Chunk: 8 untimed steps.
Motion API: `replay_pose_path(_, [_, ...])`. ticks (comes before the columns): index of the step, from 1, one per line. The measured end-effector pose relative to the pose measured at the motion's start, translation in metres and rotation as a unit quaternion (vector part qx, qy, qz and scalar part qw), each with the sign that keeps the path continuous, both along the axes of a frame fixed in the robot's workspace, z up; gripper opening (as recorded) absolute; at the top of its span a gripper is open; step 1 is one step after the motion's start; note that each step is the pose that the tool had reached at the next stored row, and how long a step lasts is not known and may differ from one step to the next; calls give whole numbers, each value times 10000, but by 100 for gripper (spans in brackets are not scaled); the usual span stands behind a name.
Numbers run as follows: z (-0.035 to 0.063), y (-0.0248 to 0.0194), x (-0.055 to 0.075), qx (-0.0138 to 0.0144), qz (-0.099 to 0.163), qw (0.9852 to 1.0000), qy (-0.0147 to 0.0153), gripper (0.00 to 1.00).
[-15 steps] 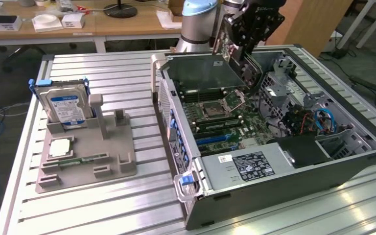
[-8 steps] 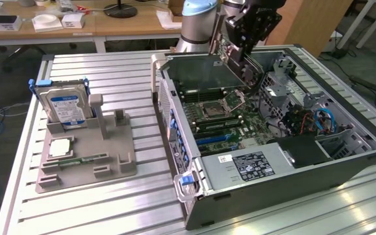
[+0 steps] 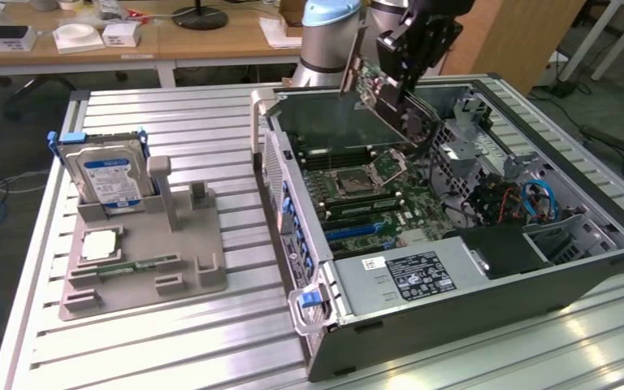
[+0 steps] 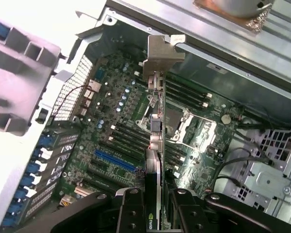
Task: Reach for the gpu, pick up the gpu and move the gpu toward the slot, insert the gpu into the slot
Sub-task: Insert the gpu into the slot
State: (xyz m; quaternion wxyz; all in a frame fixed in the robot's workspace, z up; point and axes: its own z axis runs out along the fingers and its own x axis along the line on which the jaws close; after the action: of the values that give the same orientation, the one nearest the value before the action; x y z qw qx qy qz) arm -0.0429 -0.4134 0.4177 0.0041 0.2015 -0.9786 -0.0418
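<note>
Gripper [image 4: 158, 206] is clamped on the gpu [image 4: 155, 141], aloft over the motherboard [image 3: 399, 203]; picked up, not yet in the slot [image 4: 115, 161].

Upright hard drive [image 3: 106, 175] in grey stand [image 3: 188, 276], perhaps a processor [image 3: 100, 244] on it, slatted table [image 3: 171, 349]

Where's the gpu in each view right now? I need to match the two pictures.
Exterior view: the gpu hangs tilted in the gripper, above the open computer case.
Wrist view: the gpu shows edge-on, clamped in the gripper, its silvery bracket at the end away from the camera.
Shared landmark: the square processor socket on the motherboard, below the card.
</note>
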Motion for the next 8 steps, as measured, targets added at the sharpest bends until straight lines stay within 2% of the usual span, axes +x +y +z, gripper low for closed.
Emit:
replay_pose_path(4, [-7,0,0,0,287,9996,0,26])
replay_pose_path(8, [-15,0,0,0,592,9982,0,26])
